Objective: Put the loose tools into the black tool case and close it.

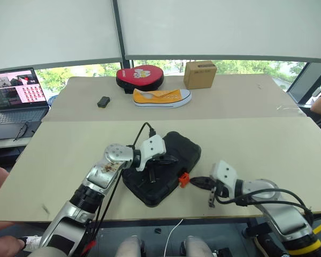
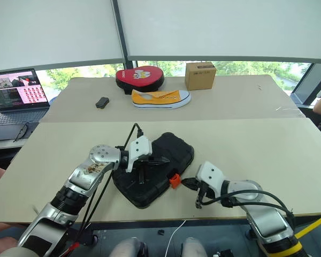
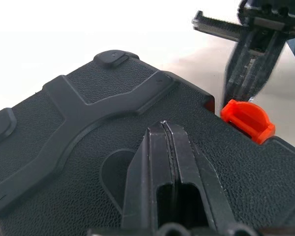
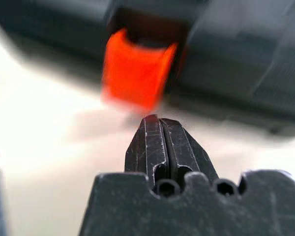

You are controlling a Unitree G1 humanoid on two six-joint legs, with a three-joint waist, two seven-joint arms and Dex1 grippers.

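Observation:
The black tool case (image 1: 185, 149) lies closed on the near part of the table, its orange latch (image 1: 184, 179) sticking out on the side facing my right arm. My left gripper (image 1: 174, 159) is shut, with its fingertips (image 3: 164, 127) resting on the textured lid (image 3: 88, 147). The right gripper (image 1: 196, 181) is shut too and holds nothing. It points at the latch (image 4: 137, 73) from close by, low over the table, with a small gap between its tips (image 4: 155, 120) and the latch. The loose tools are out of view.
On the far table stand a red-and-black round pad (image 1: 140, 77), a yellow shoe (image 1: 161, 97), a cardboard box (image 1: 199, 74) and a small black box (image 1: 103, 101). A laptop (image 1: 16, 93) sits on a side table at the left. The table's front edge (image 1: 166, 218) runs just in front of the case.

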